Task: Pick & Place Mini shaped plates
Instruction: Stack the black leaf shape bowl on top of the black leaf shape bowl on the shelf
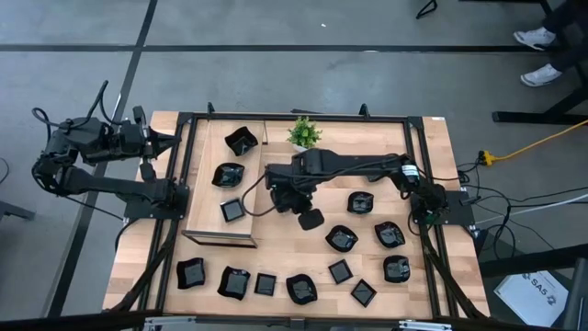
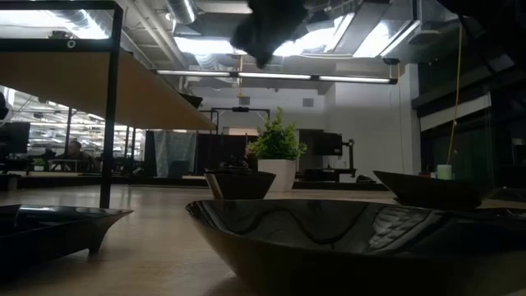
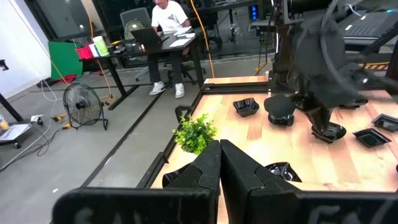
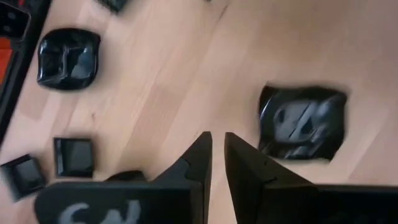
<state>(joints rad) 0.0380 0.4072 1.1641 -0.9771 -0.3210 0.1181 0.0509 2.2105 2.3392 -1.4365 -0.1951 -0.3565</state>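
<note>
Wooden table (image 1: 276, 267), seen from above: your right gripper (image 1: 308, 218) hangs mid-table holding nothing, black plates (image 1: 342, 239) scattered beside and past it; left gripper (image 1: 175, 140) waits at the far-left edge. Left wrist: fingers (image 3: 205, 171) pressed shut, potted plant (image 3: 194, 133) just ahead. Right wrist: fingers (image 4: 198, 158) narrowly apart, wavy plate (image 4: 303, 122) on the wood beside them.

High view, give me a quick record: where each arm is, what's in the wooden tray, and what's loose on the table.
left gripper: shut, parked at the table's left edge
right gripper: over the table's middle, beside a rounded plate
wooden tray: three black plates inside
table: about ten more loose plates; potted plant at the far edge
</note>
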